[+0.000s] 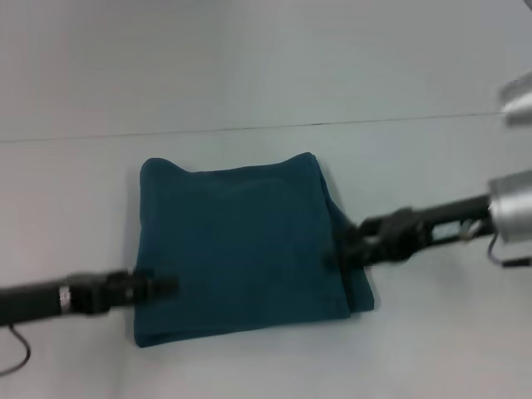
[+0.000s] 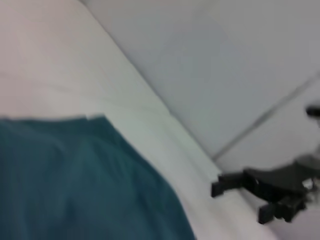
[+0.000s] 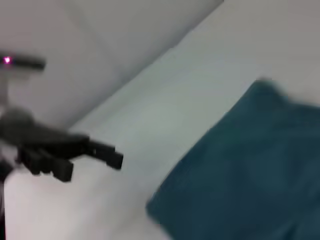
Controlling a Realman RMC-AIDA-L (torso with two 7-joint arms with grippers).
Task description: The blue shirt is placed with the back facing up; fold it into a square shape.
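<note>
In the head view, the left gripper (image 1: 166, 284) reaches the left edge of the blue shirt (image 1: 241, 249), which lies folded into a rough square on the white table (image 1: 249, 75). The right gripper (image 1: 337, 249) meets the shirt's right edge. Both grippers' jaws are open. In the left wrist view the shirt (image 2: 75, 185) lies close, the right gripper (image 2: 222, 186) beyond it. In the right wrist view the left gripper (image 3: 112, 155) sits beside the shirt (image 3: 250, 170).

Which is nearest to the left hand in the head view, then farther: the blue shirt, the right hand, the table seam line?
1. blue shirt: its left edge is at the left hand.
2. right hand: at the shirt's right edge.
3. table seam line: beyond the shirt.
</note>
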